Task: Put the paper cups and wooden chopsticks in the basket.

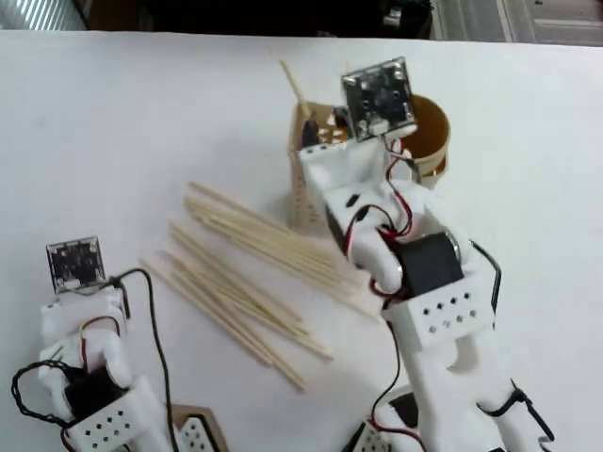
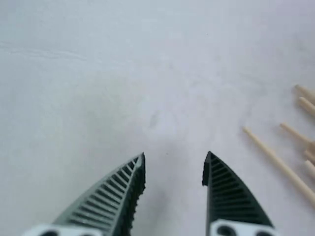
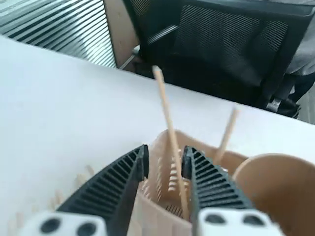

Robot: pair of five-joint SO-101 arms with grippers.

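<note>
Wooden chopsticks lie in a loose fanned heap on the white desk, centre, left of the right arm. The slatted basket stands just beyond the heap. A brown paper cup sits just right of it, apparently outside, though the arm hides the join. Right end effector hovers above the basket mouth, jaws parted wider than the upright stick between them. Released, I judge, so the stick leans on the basket unaided. A second stick stands inside too. Left end effector is parted and empty over bare desk, near left, with heap ends just to its right: well placed for a next pick.
</note>
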